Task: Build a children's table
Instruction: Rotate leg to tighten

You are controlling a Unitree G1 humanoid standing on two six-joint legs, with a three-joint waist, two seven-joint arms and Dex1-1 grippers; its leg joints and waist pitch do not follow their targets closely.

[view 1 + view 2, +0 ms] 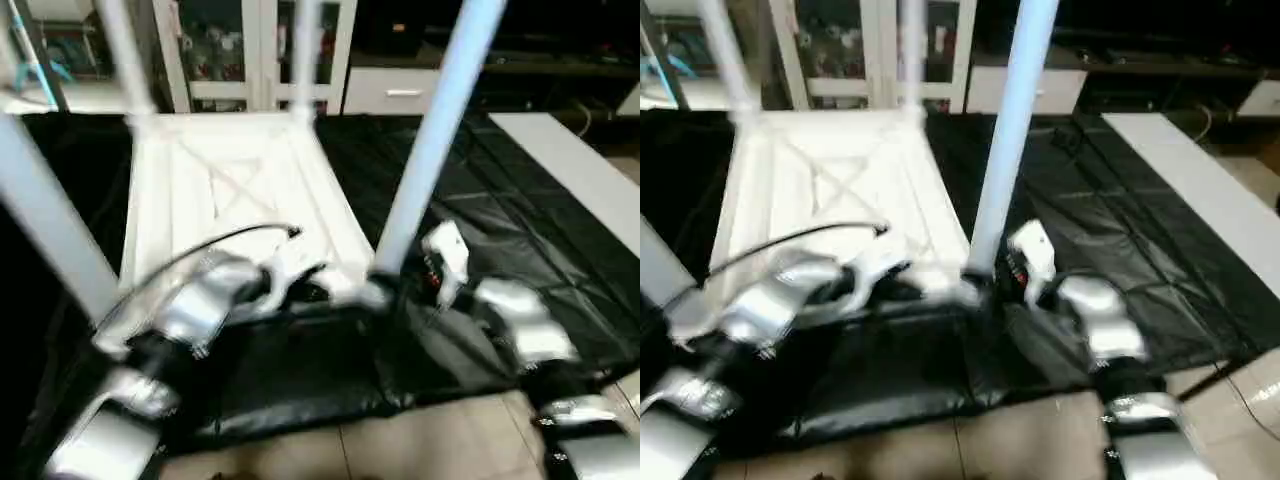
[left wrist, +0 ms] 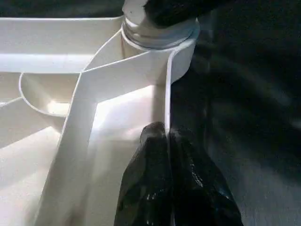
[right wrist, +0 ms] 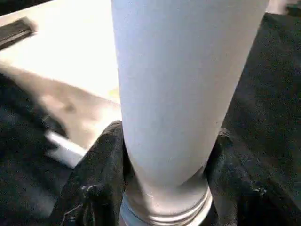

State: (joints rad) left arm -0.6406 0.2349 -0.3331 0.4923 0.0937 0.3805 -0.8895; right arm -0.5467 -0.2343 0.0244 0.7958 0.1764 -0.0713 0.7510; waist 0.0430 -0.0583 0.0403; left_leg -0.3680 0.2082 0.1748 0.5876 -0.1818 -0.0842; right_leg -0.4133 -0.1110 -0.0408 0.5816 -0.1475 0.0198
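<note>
A: The table lies upside down on the black cloth, its ribbed underside up and legs standing from the corners. What is the left gripper doing?

B: Its two fingers are pressed together over the thin rim wall of the top, just short of the near-right corner socket. It pins the top down.

A: And to the right of that?

B: The near-right leg rises from that socket. The right gripper clamps it low down, one finger on each side, just above the threaded collar.

A: So the last leg is probably being seated. What could fail?

B: If the leg goes in tilted, the thread may cross and jam. The left grip holds only a thin wall; a strong twist could slip it off, and the top would then turn with the leg on the slick cloth. The top also sits close to the cloth's near edge, so a push could slide it off.
</note>
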